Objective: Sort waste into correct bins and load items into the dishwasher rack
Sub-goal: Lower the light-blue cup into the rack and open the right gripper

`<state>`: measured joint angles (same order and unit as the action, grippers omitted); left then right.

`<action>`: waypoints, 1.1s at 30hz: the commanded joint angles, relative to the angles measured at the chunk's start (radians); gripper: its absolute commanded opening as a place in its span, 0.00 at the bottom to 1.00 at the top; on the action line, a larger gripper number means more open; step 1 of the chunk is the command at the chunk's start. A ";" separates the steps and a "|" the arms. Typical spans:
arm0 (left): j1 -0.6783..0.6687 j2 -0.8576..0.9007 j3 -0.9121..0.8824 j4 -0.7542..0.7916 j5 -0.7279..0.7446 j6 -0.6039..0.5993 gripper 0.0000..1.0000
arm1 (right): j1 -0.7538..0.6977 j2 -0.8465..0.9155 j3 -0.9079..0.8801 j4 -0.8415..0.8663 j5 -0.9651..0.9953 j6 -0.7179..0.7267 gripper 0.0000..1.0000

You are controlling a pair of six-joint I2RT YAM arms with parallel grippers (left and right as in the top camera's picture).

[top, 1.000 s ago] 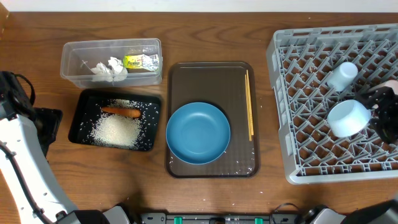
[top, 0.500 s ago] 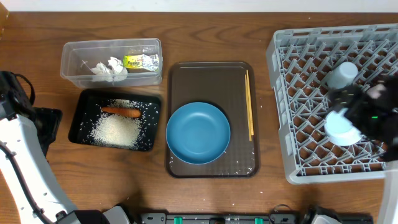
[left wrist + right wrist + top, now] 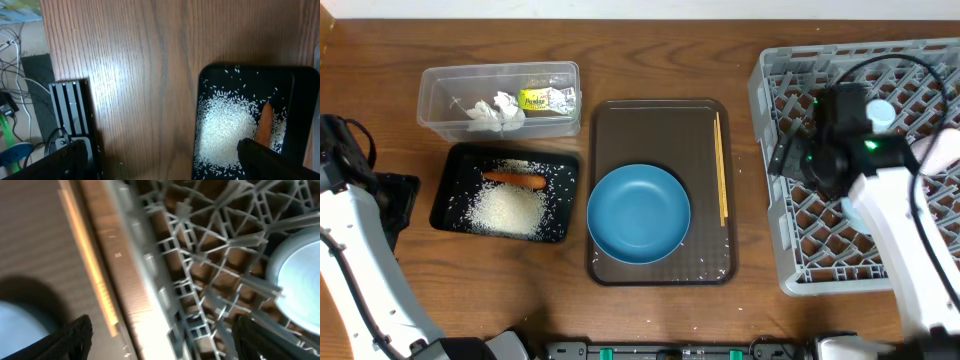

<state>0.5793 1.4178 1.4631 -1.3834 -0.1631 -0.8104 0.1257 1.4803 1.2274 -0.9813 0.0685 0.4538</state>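
My right arm (image 3: 885,205) hangs over the rack (image 3: 800,75) near its left side, right gripper (image 3: 165,342) wide open, empty; left arm (image 3: 360,250) sits far left, left gripper (image 3: 165,160) gaping, empty too

A black tray (image 3: 301,92) on the wooden table (image 3: 140,75) holds scattered rice (image 3: 225,130) and what looks like a carrot (image 3: 265,125).

Right tool (image 3: 782,160) away from small light-blue bowl (image 3: 297,277), now leftward over dishwasher rack (image 3: 790,272) edge.

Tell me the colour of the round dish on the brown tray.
Plain blue; the dish shows best in the overhead view.
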 commanded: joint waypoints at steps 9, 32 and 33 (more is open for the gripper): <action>0.004 0.004 0.001 -0.003 -0.005 0.006 0.98 | 0.016 0.179 -0.004 0.076 -0.092 -0.163 0.77; 0.004 0.004 0.001 -0.003 -0.005 0.006 0.98 | 0.019 0.248 -0.004 0.243 -0.057 -0.051 0.01; 0.004 0.004 0.001 -0.003 -0.005 0.006 0.98 | 0.019 0.248 -0.004 0.255 -0.058 -0.043 0.01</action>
<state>0.5793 1.4178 1.4631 -1.3834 -0.1627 -0.8108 0.1459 1.7321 1.2266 -0.7357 0.0063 0.2760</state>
